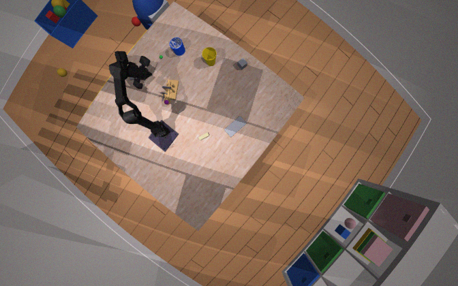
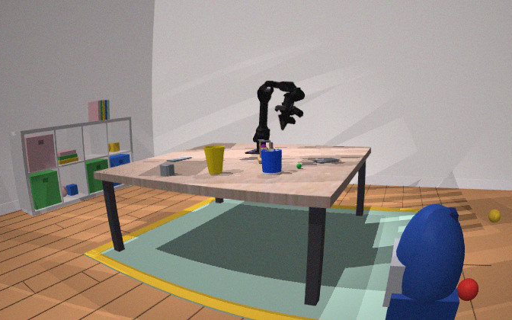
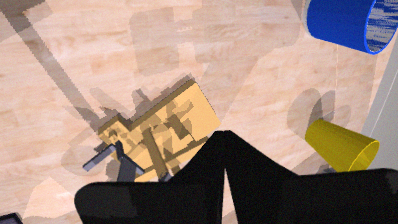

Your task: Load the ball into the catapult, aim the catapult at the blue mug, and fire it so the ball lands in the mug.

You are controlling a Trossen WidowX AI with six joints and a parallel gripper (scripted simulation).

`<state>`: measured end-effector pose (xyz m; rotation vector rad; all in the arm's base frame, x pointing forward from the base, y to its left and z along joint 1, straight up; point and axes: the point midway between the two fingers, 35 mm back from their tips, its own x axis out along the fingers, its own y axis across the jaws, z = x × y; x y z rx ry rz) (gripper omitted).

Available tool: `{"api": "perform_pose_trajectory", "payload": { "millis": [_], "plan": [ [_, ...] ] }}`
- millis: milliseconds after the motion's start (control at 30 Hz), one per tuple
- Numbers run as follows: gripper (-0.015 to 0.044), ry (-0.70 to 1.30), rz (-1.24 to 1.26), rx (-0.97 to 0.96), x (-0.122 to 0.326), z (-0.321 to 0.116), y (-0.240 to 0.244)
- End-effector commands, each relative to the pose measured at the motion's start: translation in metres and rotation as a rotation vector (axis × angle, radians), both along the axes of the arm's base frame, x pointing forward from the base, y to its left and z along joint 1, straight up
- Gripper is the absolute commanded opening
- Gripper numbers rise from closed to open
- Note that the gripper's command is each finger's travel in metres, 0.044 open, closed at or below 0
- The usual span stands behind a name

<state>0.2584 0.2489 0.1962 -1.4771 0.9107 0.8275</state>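
The wooden catapult [image 1: 174, 84] [image 2: 260, 158] [image 3: 204, 106] stands on the table. A purple ball [image 1: 166, 101] [image 2: 264, 146] is at one end of it; the wrist view does not show this ball. A small green ball [image 1: 161, 56] [image 2: 299, 165] lies on the table near the blue mug [image 1: 178, 48] [image 2: 271, 161] [image 3: 340, 22], which stands upright. My gripper [image 1: 150, 73] [image 2: 283, 128] [image 3: 222, 138] is shut and empty, fingertips together and pointing down. It hangs above the table, beside the catapult in the top view, and its fingers cover part of the catapult in the wrist view.
A yellow cup [image 1: 209, 56] [image 2: 214, 160] [image 3: 336, 142] stands beside the blue mug, with a grey block [image 1: 242, 63] [image 2: 167, 169] beyond it. A flat grey-blue plate [image 1: 235, 126] [image 2: 178, 158] and a pale yellow block [image 1: 204, 135] lie on the table. A flat dark object [image 2: 325, 160] lies beyond the green ball.
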Motion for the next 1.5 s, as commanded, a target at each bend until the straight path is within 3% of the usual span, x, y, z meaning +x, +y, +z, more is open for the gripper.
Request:
{"api": "perform_pose_trajectory", "payload": {
  "millis": [0, 933, 1467],
  "plan": [
    [0.0000, 0.006, 0.099, -0.105, -0.020, -0.007, -0.011],
    [0.0000, 0.031, 0.744, -0.787, -0.108, -0.046, -0.092],
    [0.0000, 0.031, 0.759, -0.803, -0.108, -0.058, -0.092]
  ]
}}
